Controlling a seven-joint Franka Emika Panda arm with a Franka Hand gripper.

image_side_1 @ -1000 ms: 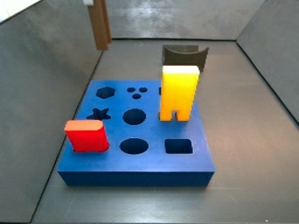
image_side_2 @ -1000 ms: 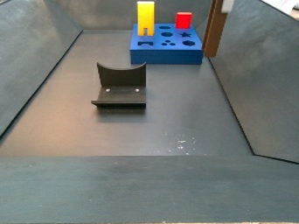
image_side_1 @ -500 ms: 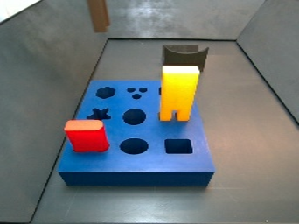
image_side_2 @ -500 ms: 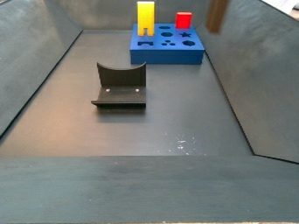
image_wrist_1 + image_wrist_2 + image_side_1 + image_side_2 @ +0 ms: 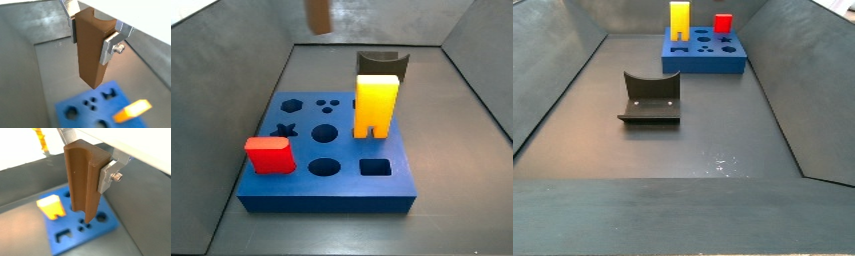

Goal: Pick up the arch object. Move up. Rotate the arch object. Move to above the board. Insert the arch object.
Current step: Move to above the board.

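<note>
Wrist views: tool (image 5: pixel 93 37) clamps brown arch object (image 5: pixel 83 183) above board (image 5: pixel 80 225) | arm hidden | side view: only arch's tip.

The dark grey floor (image 5: pixel 714 150) of the walled bin carries two things, well apart: the blue board (image 5: pixel 704 57) near the far wall and the dark fixture (image 5: pixel 651 100) in the middle. In a side view the fixture (image 5: pixel 381 63) stands just behind the board (image 5: pixel 331 180). The gripper (image 5: pixel 93 31) hangs high above the floor, closed around a brown arch piece (image 5: pixel 91 50).
</note>
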